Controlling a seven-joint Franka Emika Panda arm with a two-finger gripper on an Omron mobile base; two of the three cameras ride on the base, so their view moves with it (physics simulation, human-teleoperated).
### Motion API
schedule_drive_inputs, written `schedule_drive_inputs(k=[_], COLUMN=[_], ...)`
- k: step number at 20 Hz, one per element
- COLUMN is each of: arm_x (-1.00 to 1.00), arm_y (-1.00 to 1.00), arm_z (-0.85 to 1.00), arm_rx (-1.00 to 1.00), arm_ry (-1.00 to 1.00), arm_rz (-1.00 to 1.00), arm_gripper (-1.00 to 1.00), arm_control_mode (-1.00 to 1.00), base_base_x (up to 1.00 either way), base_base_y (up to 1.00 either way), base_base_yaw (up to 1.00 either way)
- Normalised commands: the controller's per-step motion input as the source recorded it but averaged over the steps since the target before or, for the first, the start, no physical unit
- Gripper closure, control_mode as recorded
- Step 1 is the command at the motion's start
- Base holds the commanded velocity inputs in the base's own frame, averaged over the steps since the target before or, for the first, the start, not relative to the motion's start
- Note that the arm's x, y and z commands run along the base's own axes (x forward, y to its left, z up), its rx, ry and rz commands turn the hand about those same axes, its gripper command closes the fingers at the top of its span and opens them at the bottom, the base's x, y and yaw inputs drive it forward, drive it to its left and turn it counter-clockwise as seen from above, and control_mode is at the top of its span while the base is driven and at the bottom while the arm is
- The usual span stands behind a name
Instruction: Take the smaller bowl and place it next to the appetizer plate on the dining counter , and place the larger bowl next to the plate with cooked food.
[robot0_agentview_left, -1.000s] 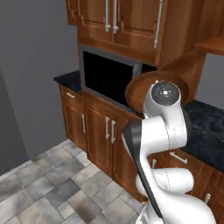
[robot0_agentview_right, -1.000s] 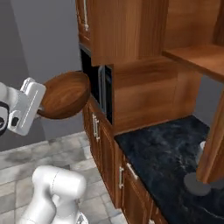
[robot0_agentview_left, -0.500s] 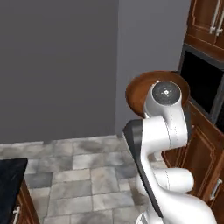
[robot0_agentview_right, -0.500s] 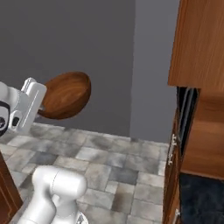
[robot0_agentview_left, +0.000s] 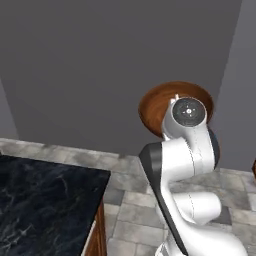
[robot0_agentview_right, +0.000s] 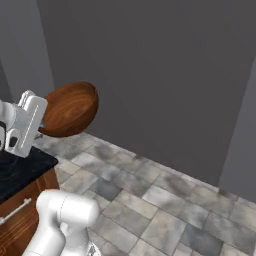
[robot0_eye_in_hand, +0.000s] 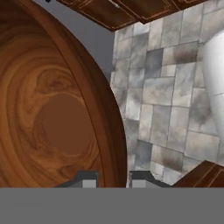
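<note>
The larger bowl (robot0_agentview_left: 162, 102) (robot0_agentview_right: 70, 109) (robot0_eye_in_hand: 52, 122), deep and of dark reddish-brown wood, hangs in the air tipped on its side. My gripper (robot0_eye_in_hand: 113, 179) (robot0_agentview_right: 40, 117) is shut on its thick rim, one fingertip (robot0_eye_in_hand: 85, 179) inside the bowl and the other outside. In the left base view the arm's wrist joint covers the hand, with the bowl behind it. A corner of the dining counter (robot0_agentview_left: 45, 200) (robot0_agentview_right: 15, 170), black veined marble over a wood base, lies low on the left. The smaller bowl, the appetizer plate and the plate with cooked food are out of view.
A plain grey wall (robot0_agentview_left: 100, 65) (robot0_agentview_right: 165, 70) stands ahead. Grey stone floor tiles (robot0_agentview_right: 165, 210) (robot0_agentview_left: 130, 200) (robot0_eye_in_hand: 162, 92) spread below the bowl. Reddish wood cabinet fronts (robot0_eye_in_hand: 127, 11) line the top of the hand view.
Both base views have swung with the base: cabinets and the dark oven opening are gone, grey wall, floor and the counter corner have come in. The bowl stays gripped as before.
</note>
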Motion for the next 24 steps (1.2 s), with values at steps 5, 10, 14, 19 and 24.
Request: schedule_drive_inputs(k=[5,10,14,19,24], arm_x=[0.0,0.0,0.0,0.0,0.0], arm_y=[0.0,0.0,0.0,0.0,0.0], arm_z=[0.0,0.0,0.0,0.0,0.0], arm_rx=[0.0,0.0,0.0,0.0,0.0], arm_ry=[0.0,0.0,0.0,0.0,0.0], arm_rz=[0.0,0.0,0.0,0.0,0.0], arm_gripper=[1.0,1.0,1.0,1.0,1.0], arm_control_mode=[1.0,1.0,1.0,1.0,1.0], base_base_x=[1.0,1.0,0.86,0.77,0.94], base_base_y=[-0.38,-0.7,-0.04,0.0,-0.12], base_base_yaw=[0.09,0.14,0.68,0.77,0.72])
